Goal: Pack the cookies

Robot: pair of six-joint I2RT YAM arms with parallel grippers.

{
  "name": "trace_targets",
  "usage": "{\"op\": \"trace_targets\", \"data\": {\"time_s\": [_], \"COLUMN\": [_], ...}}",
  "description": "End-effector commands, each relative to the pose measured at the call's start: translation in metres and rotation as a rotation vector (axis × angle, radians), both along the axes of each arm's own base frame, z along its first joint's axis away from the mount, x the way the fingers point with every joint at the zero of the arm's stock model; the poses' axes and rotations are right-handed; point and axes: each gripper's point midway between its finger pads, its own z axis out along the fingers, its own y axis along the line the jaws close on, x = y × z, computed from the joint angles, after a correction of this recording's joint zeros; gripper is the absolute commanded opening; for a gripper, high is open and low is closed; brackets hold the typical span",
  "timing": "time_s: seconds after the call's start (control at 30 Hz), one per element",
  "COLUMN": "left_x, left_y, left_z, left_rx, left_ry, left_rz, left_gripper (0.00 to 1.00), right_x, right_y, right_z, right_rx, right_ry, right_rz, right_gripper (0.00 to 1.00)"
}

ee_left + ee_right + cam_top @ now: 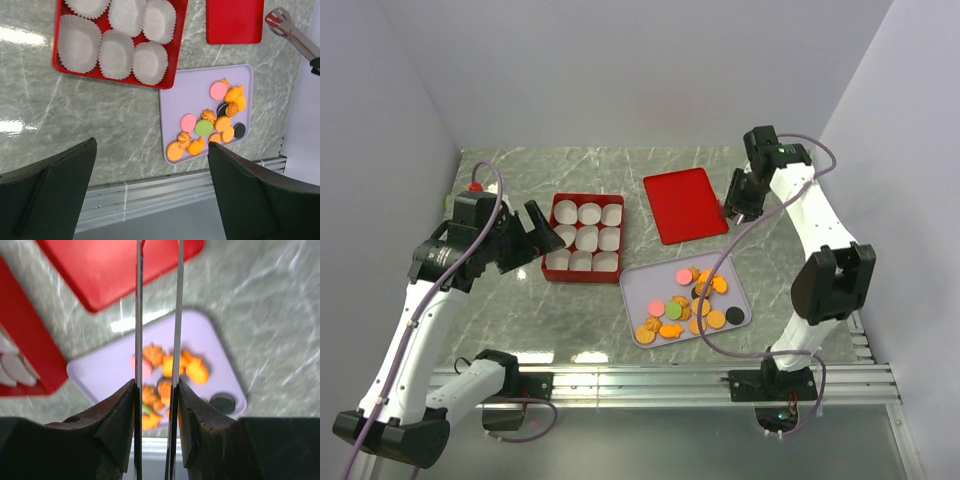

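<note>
Several cookies, mostly orange with a few pink, green and black, lie on a lilac tray. The left wrist view has the cookies at centre right, and they are blurred in the right wrist view. My right gripper hovers beyond the tray, by the red lid, shut on metal tongs whose two arms run up between its fingers. The tongs' tip points toward the lid. My left gripper stands wide open and empty, left of the red box.
A red box with several white paper cups sits left of the tray. A flat red lid lies behind the tray. Aluminium rails run along the near table edge. White walls close in on three sides.
</note>
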Motion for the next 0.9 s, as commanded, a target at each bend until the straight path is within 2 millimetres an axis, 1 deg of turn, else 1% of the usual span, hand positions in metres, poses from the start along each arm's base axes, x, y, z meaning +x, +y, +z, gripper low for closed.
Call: {"op": "trace_targets", "data": {"time_s": [0.0, 0.07, 0.1, 0.13, 0.17, 0.3, 0.33, 0.37, 0.4, 0.43, 0.47, 0.5, 0.53, 0.57, 0.63, 0.67, 0.7, 0.73, 0.77, 0.8, 0.83, 0.87], "left_x": [0.004, 0.006, 0.006, 0.007, 0.008, 0.01, 0.014, 0.012, 0.013, 0.016, 0.017, 0.016, 0.016, 0.02, 0.016, 0.014, 0.012, 0.004, 0.001, 0.001, 0.008, 0.007], "left_y": [-0.01, -0.011, -0.012, -0.013, -0.013, -0.012, -0.004, 0.002, 0.005, 0.017, 0.021, 0.022, 0.024, 0.041, 0.065, 0.082, 0.092, 0.101, 0.108, 0.106, 0.1, 0.098], "left_z": [0.015, 0.021, 0.023, 0.029, 0.029, 0.039, 0.046, 0.045, 0.053, 0.055, 0.056, 0.058, 0.065, 0.065, 0.065, 0.069, 0.069, 0.063, 0.065, 0.057, 0.058, 0.056], "left_rx": [-0.025, -0.016, -0.011, -0.013, -0.011, 0.011, 0.049, 0.08, 0.101, 0.151, 0.176, 0.192, 0.206, 0.285, 0.349, 0.392, 0.409, 0.39, 0.391, 0.385, 0.362, 0.344], "left_ry": [-0.064, -0.073, -0.077, -0.09, -0.089, -0.112, -0.141, -0.125, -0.144, -0.152, -0.154, -0.158, -0.176, -0.181, -0.159, -0.173, -0.174, -0.136, -0.153, -0.142, -0.172, -0.175], "left_rz": [-0.047, -0.049, -0.052, -0.056, -0.055, -0.058, -0.023, -0.001, 0.016, 0.068, 0.086, 0.085, 0.087, 0.159, 0.285, 0.372, 0.44, 0.534, 0.587, 0.579, 0.562, 0.551], "left_gripper": [0.99, 0.99, 0.99, 0.99, 0.99, 0.99, 0.99, 0.99, 0.99, 0.99, 0.99, 0.99, 0.99, 1.0, 0.99, 0.99, 0.99, 0.99, 0.99, 0.99, 0.99, 0.99], "right_x": [-0.026, -0.041, -0.05, -0.058, -0.066, -0.099, -0.106, -0.113, -0.121, -0.125, -0.132, -0.139, -0.144, -0.15, -0.162, -0.169, -0.175, -0.179, -0.185, -0.188, -0.192, -0.197], "right_y": [0.016, 0.028, 0.031, 0.035, 0.04, 0.045, 0.046, 0.046, 0.046, 0.046, 0.045, 0.044, 0.044, 0.042, 0.04, 0.039, 0.035, 0.034, 0.032, 0.032, 0.032, 0.03], "right_z": [0.028, 0.035, 0.042, 0.044, 0.048, 0.065, 0.067, 0.072, 0.071, 0.072, 0.076, 0.074, 0.075, 0.078, 0.076, 0.079, 0.076, 0.076, 0.08, 0.08, 0.081, 0.085], "right_rx": [0.053, 0.078, 0.091, 0.103, 0.108, 0.145, 0.155, 0.164, 0.167, 0.171, 0.176, 0.175, 0.174, 0.173, 0.167, 0.168, 0.146, 0.142, 0.15, 0.155, 0.163, 0.171], "right_ry": [-0.055, -0.055, -0.067, -0.061, -0.065, -0.099, -0.096, -0.112, -0.098, -0.099, -0.113, -0.094, -0.094, -0.101, -0.084, -0.096, -0.081, -0.081, -0.102, -0.107, -0.112, -0.13], "right_rz": [0.04, 0.077, 0.093, 0.105, 0.122, 0.138, 0.14, 0.143, 0.144, 0.146, 0.149, 0.143, 0.143, 0.14, 0.136, 0.142, 0.13, 0.131, 0.131, 0.129, 0.134, 0.134], "right_gripper": [0.43, 0.43, 0.43, 0.43, 0.43, 0.45, 0.45, 0.45, 0.45, 0.45, 0.45, 0.45, 0.45, 0.45, 0.45, 0.45, 0.45, 0.46, 0.47, 0.47, 0.48, 0.49]}}
